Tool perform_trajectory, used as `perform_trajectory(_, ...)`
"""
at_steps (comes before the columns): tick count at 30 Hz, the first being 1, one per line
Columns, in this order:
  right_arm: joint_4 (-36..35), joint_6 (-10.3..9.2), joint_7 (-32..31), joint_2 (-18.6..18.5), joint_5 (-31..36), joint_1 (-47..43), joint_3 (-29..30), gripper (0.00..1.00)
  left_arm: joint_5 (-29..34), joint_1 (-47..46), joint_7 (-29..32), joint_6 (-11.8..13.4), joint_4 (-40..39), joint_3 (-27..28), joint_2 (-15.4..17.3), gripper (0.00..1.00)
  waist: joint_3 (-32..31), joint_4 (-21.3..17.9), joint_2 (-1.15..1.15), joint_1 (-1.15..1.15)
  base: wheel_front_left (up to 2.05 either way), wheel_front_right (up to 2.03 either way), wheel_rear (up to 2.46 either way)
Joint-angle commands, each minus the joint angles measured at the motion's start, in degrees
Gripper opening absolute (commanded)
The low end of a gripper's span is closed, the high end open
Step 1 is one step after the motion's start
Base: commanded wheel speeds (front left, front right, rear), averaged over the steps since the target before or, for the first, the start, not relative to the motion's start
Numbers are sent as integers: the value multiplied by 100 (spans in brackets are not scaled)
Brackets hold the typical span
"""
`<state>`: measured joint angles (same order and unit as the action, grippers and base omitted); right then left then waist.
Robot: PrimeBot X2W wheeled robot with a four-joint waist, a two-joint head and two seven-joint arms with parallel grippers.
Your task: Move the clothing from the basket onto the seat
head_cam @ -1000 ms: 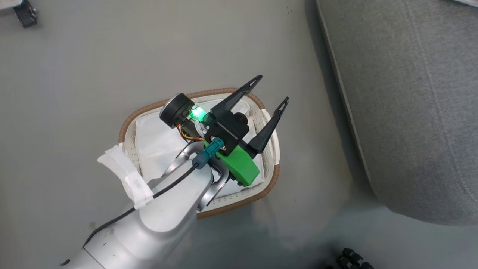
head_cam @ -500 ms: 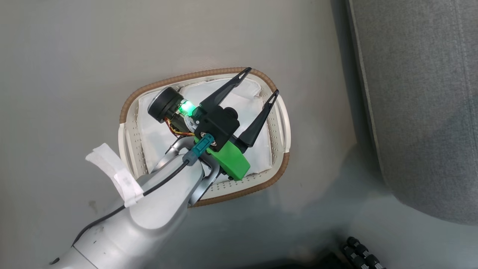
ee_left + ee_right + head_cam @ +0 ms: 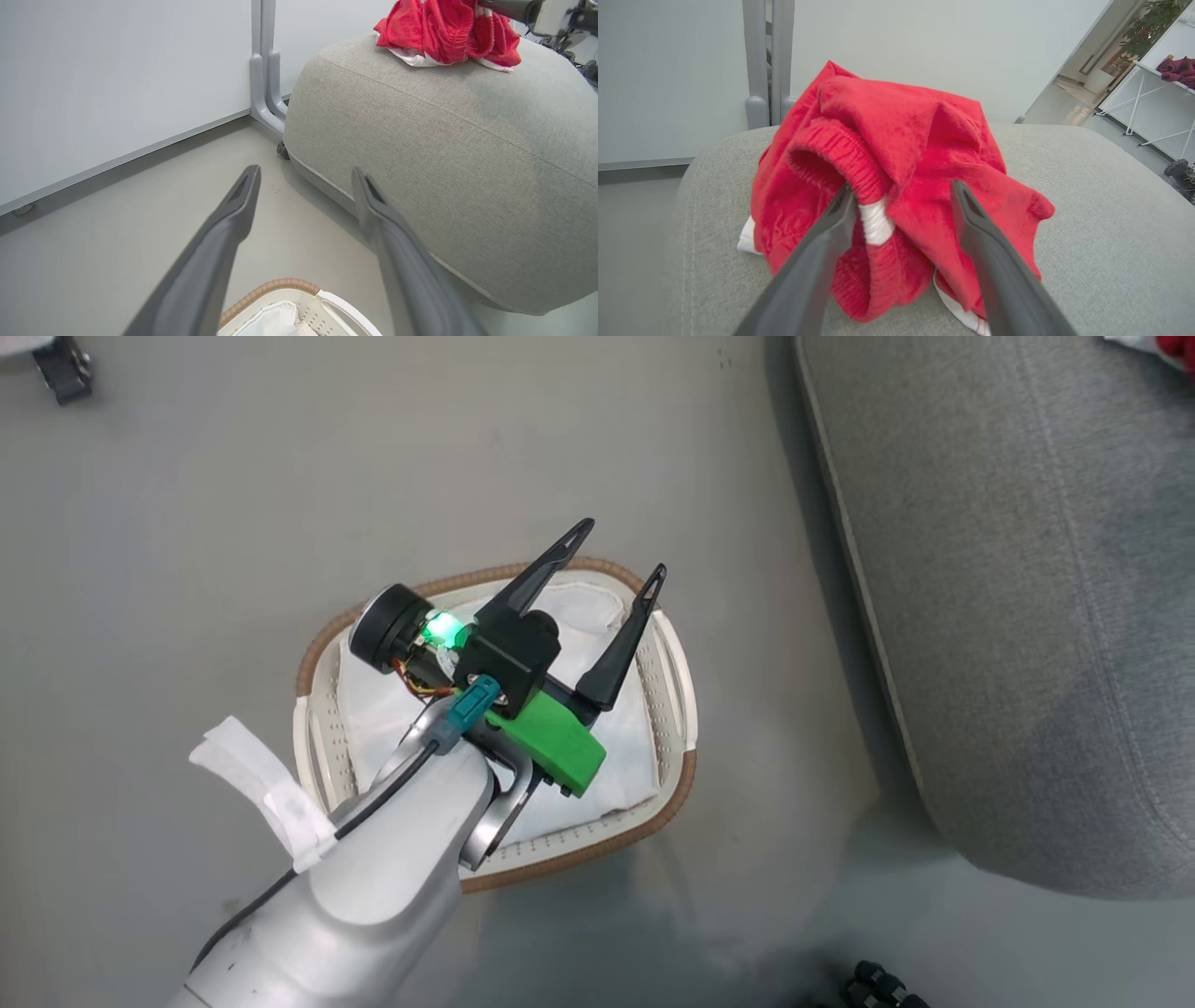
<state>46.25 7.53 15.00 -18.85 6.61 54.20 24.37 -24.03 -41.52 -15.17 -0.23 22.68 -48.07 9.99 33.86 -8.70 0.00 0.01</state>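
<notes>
Nearest, the pale left forearm rose from the lower left of the head view and slanted up to the right over the basket (image 3: 313, 658); the left gripper (image 3: 624, 546) hung above the basket's far rim with its two dark fingers spread wide and nothing between them, pointing toward the seat (image 3: 1027, 616). The basket stood upright on the grey floor (image 3: 187, 523), its white handles at that view's left and right and its white lining (image 3: 392, 709) showing inside; whether its long axis ran between the handles I could not tell. Beyond it, apart from the basket, the seat lay with its stitched seam running along its near edge. Farther on, the clothing (image 3: 887, 140) sat in a rumpled red heap on top of the seat, with no clear long axis; a ribbed elastic opening faced the right wrist camera, and white trim showed at the heap's bottom edges. The right gripper (image 3: 903, 187) reached level toward the heap, its fingers parted, red fabric and a white band lying between them; neither finger pinched the cloth. Behind stood a grey post (image 3: 768, 60) and a pale wall (image 3: 924, 42).
</notes>
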Motion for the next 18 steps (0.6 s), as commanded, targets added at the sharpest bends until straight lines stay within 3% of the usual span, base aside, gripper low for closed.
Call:
perform_trajectory(1, -107, -8, 23, 50, -57, -219, -51, 100, -32, 122, 3, 26, 19, 82, -10, 100, -330, -38, 0, -1, 0, 0, 0)
perform_trajectory(18, -1215, -8, 20, 562, -582, -1572, -1005, 100, -128, 1428, 4, 39, -120, 1712, -357, 100, -1745, 523, 0, -1, 0, 0, 0)
